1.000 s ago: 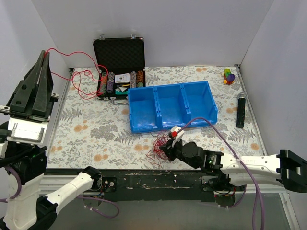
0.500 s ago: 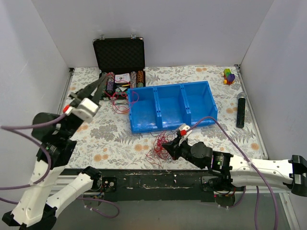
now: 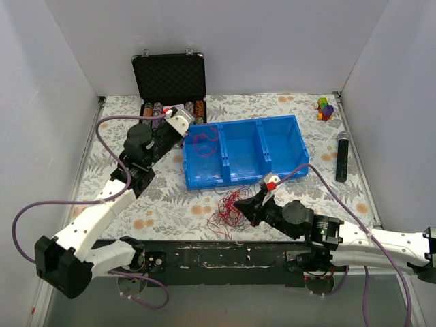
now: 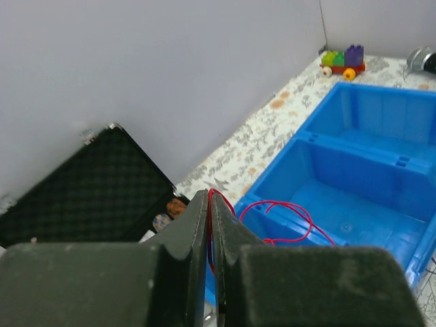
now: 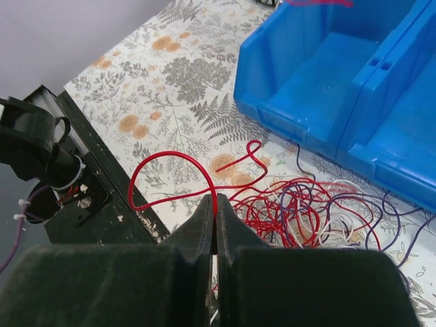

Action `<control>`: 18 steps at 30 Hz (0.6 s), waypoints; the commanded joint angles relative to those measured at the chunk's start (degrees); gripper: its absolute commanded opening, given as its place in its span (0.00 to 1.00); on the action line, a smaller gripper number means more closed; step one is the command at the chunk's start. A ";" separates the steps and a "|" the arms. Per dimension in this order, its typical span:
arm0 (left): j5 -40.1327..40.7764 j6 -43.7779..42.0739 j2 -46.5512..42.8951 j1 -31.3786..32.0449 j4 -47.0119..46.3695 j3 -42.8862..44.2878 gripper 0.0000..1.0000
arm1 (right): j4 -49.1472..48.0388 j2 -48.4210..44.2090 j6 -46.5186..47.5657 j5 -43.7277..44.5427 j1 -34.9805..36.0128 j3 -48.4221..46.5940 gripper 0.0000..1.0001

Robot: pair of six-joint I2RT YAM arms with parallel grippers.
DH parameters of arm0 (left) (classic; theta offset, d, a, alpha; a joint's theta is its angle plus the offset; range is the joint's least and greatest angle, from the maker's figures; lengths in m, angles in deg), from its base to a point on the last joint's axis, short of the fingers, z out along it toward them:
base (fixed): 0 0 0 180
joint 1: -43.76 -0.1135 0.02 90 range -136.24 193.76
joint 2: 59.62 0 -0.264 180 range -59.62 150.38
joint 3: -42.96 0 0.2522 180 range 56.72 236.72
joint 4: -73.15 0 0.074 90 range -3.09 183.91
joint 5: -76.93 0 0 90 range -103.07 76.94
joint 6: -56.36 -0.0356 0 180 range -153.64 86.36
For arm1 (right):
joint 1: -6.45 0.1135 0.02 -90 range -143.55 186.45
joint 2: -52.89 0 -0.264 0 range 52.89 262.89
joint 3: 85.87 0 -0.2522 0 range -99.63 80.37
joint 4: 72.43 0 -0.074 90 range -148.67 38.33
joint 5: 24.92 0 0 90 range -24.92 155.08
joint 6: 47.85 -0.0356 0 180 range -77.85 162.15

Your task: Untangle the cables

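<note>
Floral-print counter (image 3: 136,184) carries: blue three-bay plastic bin (image 3: 204,178), open black case (image 3: 170,78), heap of thin red/purple/white cables (image 3: 228,211), coloured block toy (image 3: 325,107), black cylinder (image 3: 342,158).

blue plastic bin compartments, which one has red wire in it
The leftmost compartment, nearest the open black case: a thin red wire loops into it; the other two hold none.

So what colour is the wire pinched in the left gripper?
The wire is red, clearest in the left wrist view.
</note>
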 commanded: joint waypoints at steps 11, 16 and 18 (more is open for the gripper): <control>2.06 5.82 21.11 -0.14 -6.40 0.45 0.03 | 2.75 -2.31 0.34 1.33 0.55 -7.17 0.01; 0.65 4.85 22.44 -0.06 1.87 2.13 0.98 | 1.70 -2.05 0.60 0.98 0.55 -7.08 0.01; 0.92 4.41 20.42 -0.06 1.61 1.87 0.98 | 1.17 -1.70 0.86 0.63 0.55 -7.08 0.01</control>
